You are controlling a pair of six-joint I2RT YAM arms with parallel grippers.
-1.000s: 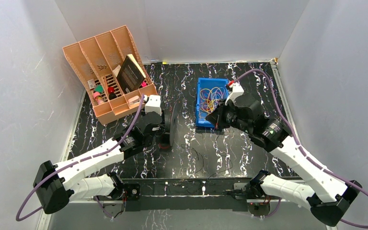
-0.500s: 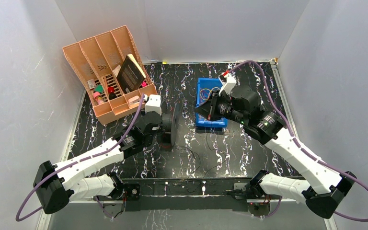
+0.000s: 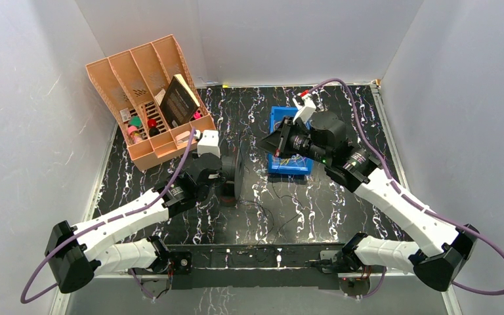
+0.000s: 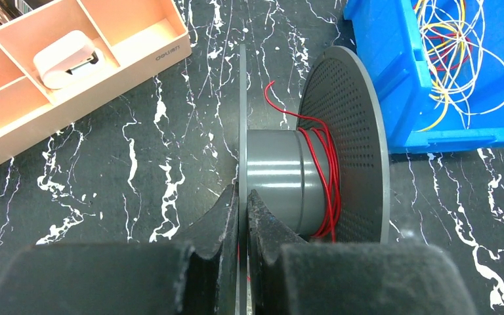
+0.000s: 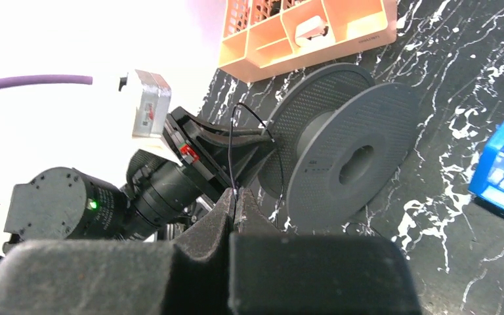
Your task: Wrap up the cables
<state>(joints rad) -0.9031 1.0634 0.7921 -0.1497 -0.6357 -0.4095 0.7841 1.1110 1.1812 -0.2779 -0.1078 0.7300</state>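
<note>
At centre, left gripper (image 4: pixel 243 200) jaws clamped a grey plastic spool's (image 4: pixel 272 177) flange, steadying it. Right gripper (image 5: pixel 234 197) jaws pinched a thin dark cable (image 5: pixel 230 154) for winding.

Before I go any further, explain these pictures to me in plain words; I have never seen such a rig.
Two robot arms stand at a table. One picture looks down from above; the other two come from cameras on each wrist. The left tool clamps one flange of a grey spool, which has a red cable wound on its hub. The right tool pinches a thin dark cable. On the table: a blue bin of loose coloured cables and an orange organiser.
</note>
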